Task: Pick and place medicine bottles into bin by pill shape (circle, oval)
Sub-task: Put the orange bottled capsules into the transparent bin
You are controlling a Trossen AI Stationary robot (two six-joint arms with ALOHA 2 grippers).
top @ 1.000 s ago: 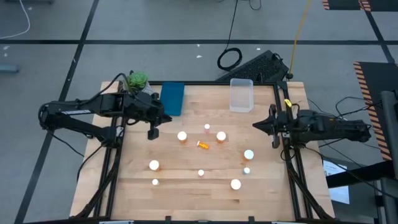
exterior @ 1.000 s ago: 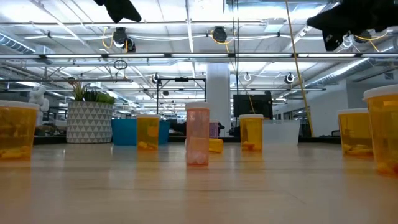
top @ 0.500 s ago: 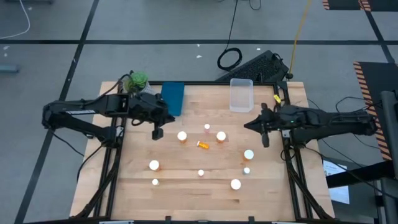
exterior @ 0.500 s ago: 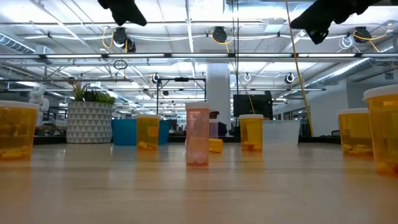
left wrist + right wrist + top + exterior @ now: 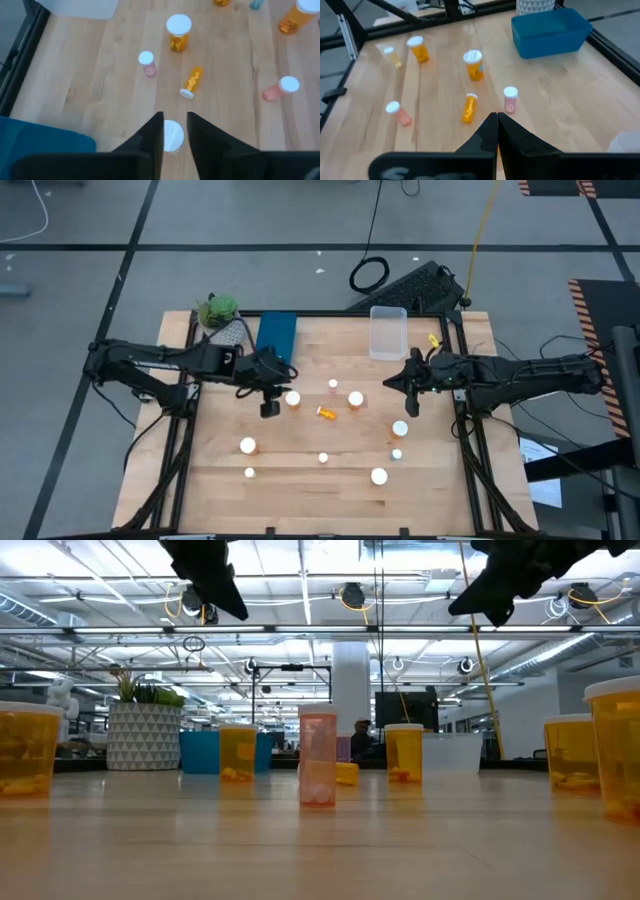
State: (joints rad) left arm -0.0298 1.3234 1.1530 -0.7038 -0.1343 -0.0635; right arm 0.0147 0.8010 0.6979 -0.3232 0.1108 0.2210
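- The left gripper (image 5: 270,409) hangs above the wooden surface (image 5: 300,480), just beside an orange bottle with a white cap (image 5: 293,399). In the left wrist view its fingers (image 5: 152,135) stand a little apart, holding nothing, with that bottle's cap (image 5: 173,135) showing in the gap below them.
- Past that bottle, an orange bottle lying on its side (image 5: 326,413) rests near the middle of the surface, with a small pale bottle (image 5: 333,386) and a larger upright orange bottle (image 5: 356,399) close by.
- The right gripper (image 5: 409,402) is raised above the surface on the right side, just beside a white-capped bottle (image 5: 400,428). In the right wrist view its fingers (image 5: 487,131) are pressed together, gripping nothing.
- A small bluish bottle (image 5: 397,453) and another white-capped bottle (image 5: 379,476) stand further toward the near edge on the right.
- On the left half, two capped bottles (image 5: 248,446) (image 5: 249,473) stand apart from each other, and a small one (image 5: 323,458) sits near the centre.
- At the far edge sit a blue bin (image 5: 276,338) and a clear bin (image 5: 388,332), well apart from each other; neither shows any bottle in it.
- A green potted plant (image 5: 219,310) stands at the far left corner, beside the blue bin.
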